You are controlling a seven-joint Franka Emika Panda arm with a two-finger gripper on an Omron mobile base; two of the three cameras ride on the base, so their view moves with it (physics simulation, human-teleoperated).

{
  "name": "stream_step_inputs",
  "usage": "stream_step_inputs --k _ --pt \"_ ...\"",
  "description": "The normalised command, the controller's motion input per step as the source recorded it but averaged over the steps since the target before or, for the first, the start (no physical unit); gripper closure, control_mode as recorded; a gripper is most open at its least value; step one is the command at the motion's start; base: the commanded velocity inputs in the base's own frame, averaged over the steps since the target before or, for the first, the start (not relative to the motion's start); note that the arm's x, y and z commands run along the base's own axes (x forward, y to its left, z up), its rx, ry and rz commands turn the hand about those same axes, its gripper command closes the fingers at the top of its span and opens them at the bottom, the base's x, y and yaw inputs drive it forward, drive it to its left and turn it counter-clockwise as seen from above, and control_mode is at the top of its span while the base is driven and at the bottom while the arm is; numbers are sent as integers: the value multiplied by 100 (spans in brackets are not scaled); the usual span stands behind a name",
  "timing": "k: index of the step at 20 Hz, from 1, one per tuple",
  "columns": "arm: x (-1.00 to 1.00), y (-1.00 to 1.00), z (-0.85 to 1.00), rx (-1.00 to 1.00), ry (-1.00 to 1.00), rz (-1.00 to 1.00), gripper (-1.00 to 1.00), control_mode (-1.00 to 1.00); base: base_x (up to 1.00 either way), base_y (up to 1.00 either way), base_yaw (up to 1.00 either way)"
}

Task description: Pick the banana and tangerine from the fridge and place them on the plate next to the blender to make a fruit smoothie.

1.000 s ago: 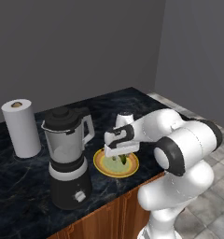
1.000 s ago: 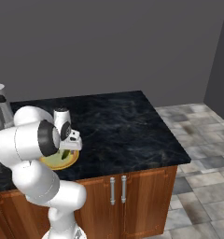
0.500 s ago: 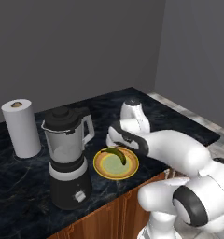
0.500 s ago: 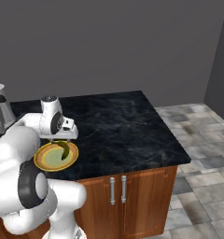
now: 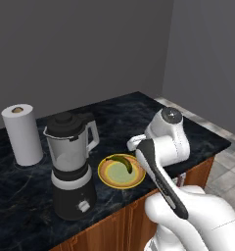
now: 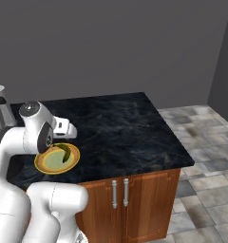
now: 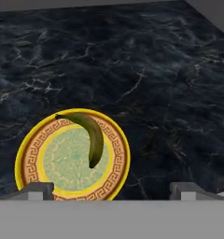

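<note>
At lower left of the hand view the banana (image 7: 90, 138) lies curved across the plate (image 7: 27, 154) on the tabletop (image 7: 156, 70), gripper (image 7: 111, 189) spread wide and empty above it; light, soft-skinned fruit, I'd say, best pinched gently mid-body.

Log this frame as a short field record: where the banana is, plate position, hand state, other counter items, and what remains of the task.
banana: lying on the plate, banana spanning from rim toward centre
plate: plate on the dark marble counter, just right of the blender
hand: hand open, holding nothing, raised above the plate's near edge
tangerine: none on the plate
other items: paper towel roll upright behind the blender
task status: banana placed; tangerine not yet delivered
</note>
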Motion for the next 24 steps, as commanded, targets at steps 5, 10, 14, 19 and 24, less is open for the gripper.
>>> stream_step_inputs --k 5,10,14,19,24 --pt "-48 -24 98 4 -16 -3 -100 -100 0 0 0" --pt "-65 -33 66 7 -2 -5 -100 -100 0 0 0" --pt "-72 -18 24 1 0 -7 -100 -100 0 0 0" --pt "-43 0 0 0 -2 1 -100 100 -33 0 1" --pt "0 0 0 0 0 0 -100 100 -80 11 -1"
